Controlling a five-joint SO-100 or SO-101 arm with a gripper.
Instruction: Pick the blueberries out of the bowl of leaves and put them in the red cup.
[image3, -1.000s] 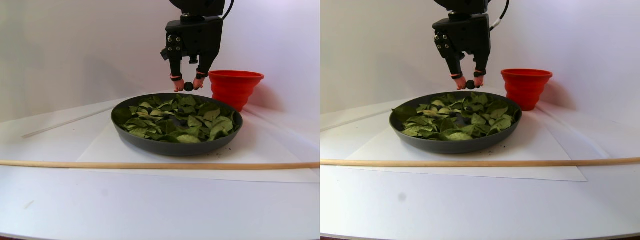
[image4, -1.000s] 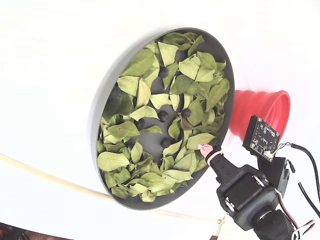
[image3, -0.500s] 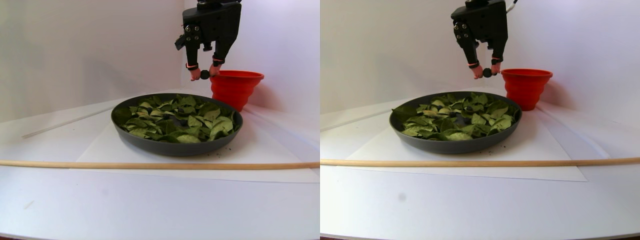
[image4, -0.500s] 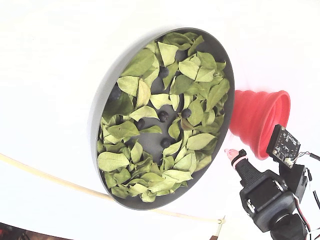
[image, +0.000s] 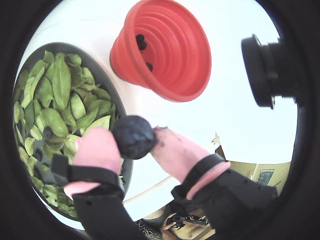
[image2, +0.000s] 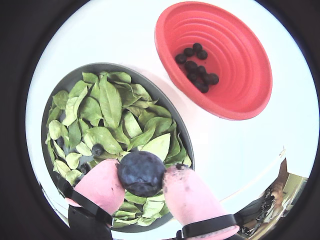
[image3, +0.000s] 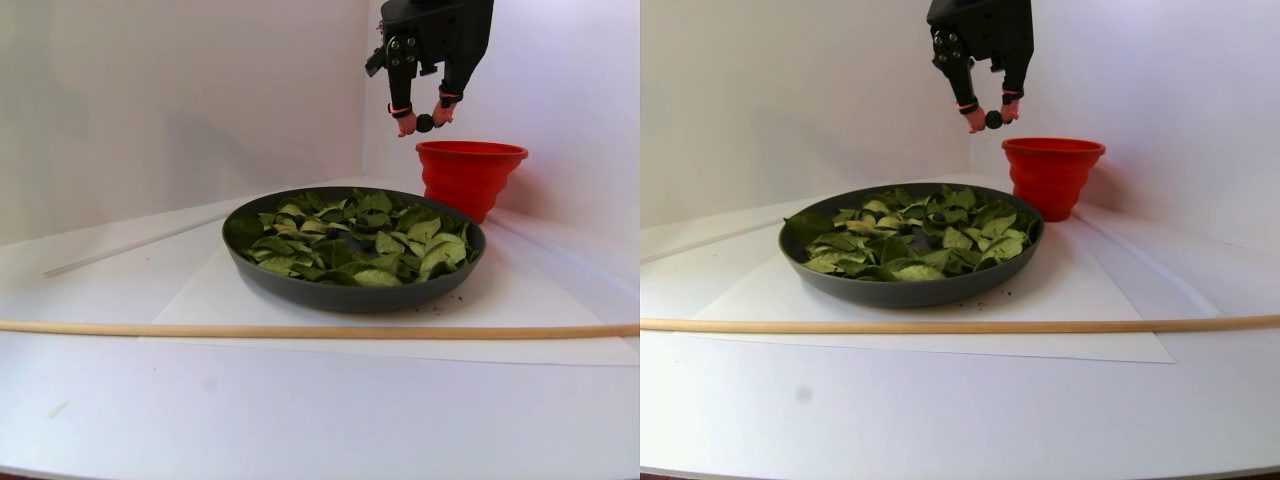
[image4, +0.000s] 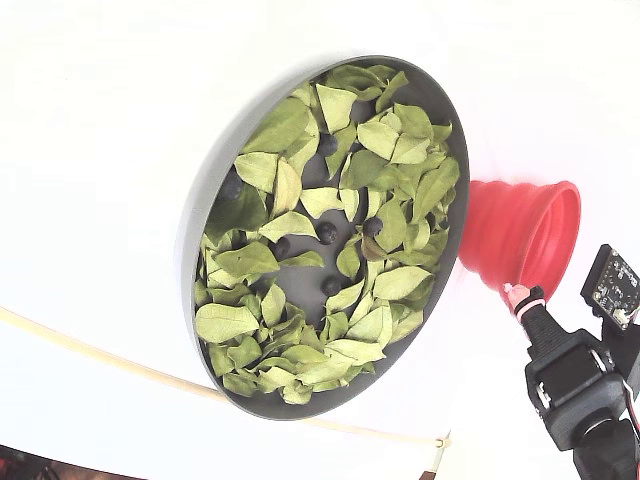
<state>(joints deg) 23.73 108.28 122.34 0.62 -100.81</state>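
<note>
White table (image3: 300, 420) carries a white paper sheet (image3: 200, 300); the bowl (image3: 350, 290) sits on it, the red cup (image3: 470, 175) far right, a wooden rod (image3: 150, 327) near

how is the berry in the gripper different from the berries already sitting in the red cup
The held blueberry is pinched between the gripper's pink fingertips in mid-air, near the bowl's rim; the blueberries in the red cup lie loose on the red cup's floor. The held one is single; those in the cup are a cluster of several. The held one looks far bigger, though it is nearer the camera. All are round and dark blue-black.
</note>
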